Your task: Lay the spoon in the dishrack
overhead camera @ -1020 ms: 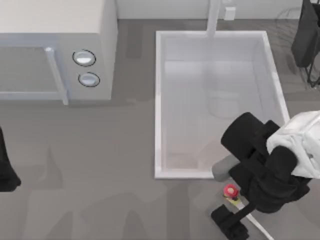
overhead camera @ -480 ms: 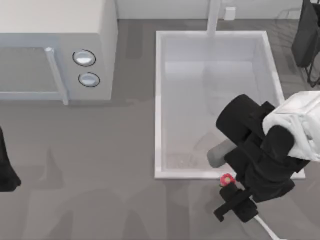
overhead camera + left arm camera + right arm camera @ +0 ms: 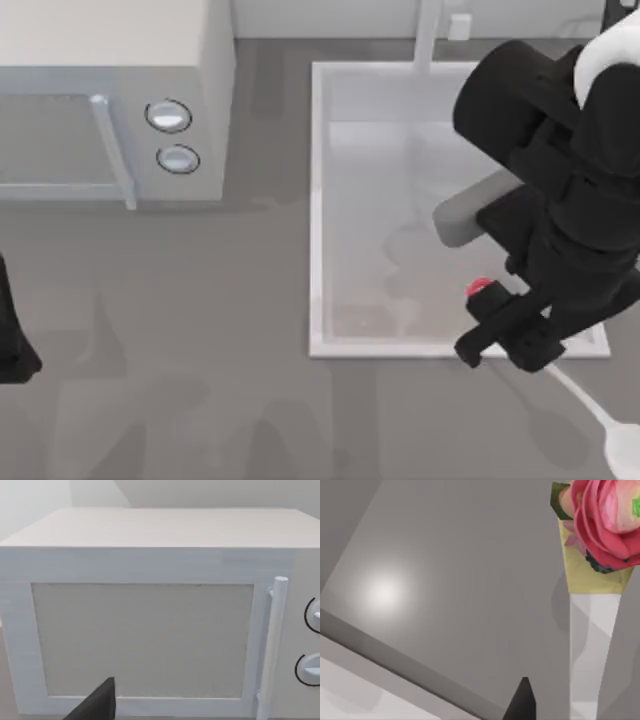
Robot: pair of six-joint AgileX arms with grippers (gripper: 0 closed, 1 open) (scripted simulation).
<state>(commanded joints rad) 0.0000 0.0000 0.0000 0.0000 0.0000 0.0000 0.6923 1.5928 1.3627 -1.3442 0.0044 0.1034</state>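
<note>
The right gripper [image 3: 505,335] is clamped on the spoon [image 3: 590,405] partway along its handle, above the near right corner of the white sink [image 3: 320,200]. The red knob points over the basin (the pale bowl hangs past the sink's front rim). The left arm is parked at the table's left edge, facing the microwave [image 3: 150,630]; its fingers' state cannot be told.
</note>
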